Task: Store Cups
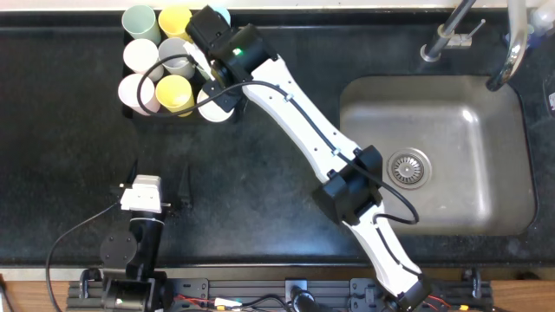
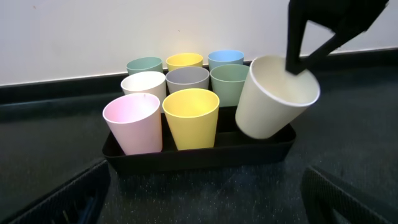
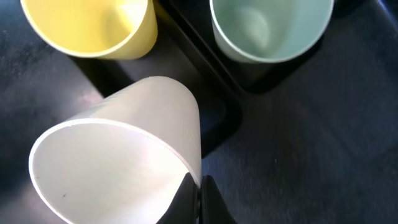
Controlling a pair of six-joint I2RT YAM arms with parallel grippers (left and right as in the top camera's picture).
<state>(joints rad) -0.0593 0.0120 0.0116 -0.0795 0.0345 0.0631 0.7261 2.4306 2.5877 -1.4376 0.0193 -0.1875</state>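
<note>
A black tray (image 2: 199, 155) at the counter's back left holds several upright cups, among them a pink cup (image 2: 134, 121), a yellow cup (image 2: 191, 115) and a sage green cup (image 2: 230, 81). My right gripper (image 2: 303, 62) is shut on the rim of a cream cup (image 2: 273, 99), which hangs tilted over the tray's near right corner. The same cream cup (image 3: 124, 168) lies on a slant beside the yellow cup (image 3: 93, 25) and green cup (image 3: 267, 28). My left gripper (image 1: 159, 180) hangs open above the counter in front of the tray, holding nothing.
A steel sink (image 1: 434, 147) with a faucet (image 1: 451, 35) takes up the right side. The dark counter (image 1: 69, 165) stretches between the tray and the arm bases. A wall stands right behind the tray.
</note>
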